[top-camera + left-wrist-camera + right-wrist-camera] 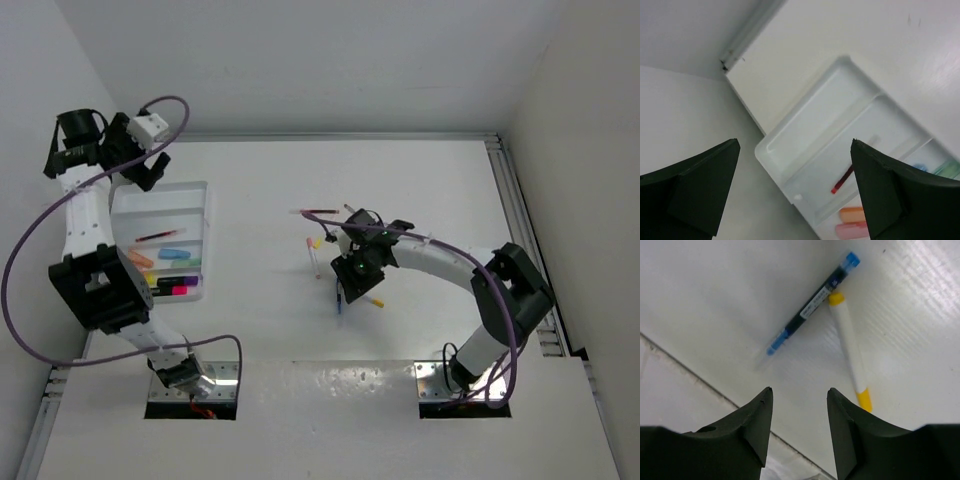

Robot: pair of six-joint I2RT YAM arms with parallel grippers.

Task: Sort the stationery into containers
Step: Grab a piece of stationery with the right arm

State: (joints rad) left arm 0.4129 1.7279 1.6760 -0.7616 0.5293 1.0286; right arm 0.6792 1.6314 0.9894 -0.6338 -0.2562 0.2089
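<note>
The white divided tray [195, 190] sits at the left and holds a thin red pen [160, 235] and several highlighters, blue [172, 252], orange [140, 258] and pink [180, 290]. My left gripper [150, 172] hovers open and empty over the tray's far end [790, 150]; the red pen [842, 180] lies below it. My right gripper [352, 282] is open and empty at mid-table [800, 390]. Just beyond its fingertips lie a blue-capped pen [810, 305] and a white pen with yellow ends [850, 350], touching at one end.
More loose pens lie on the table behind the right gripper: a red pen [320, 211] and a white pen with a pink tip [313, 255]. A metal rail [515, 200] runs along the right edge. Walls close in the left, right and back.
</note>
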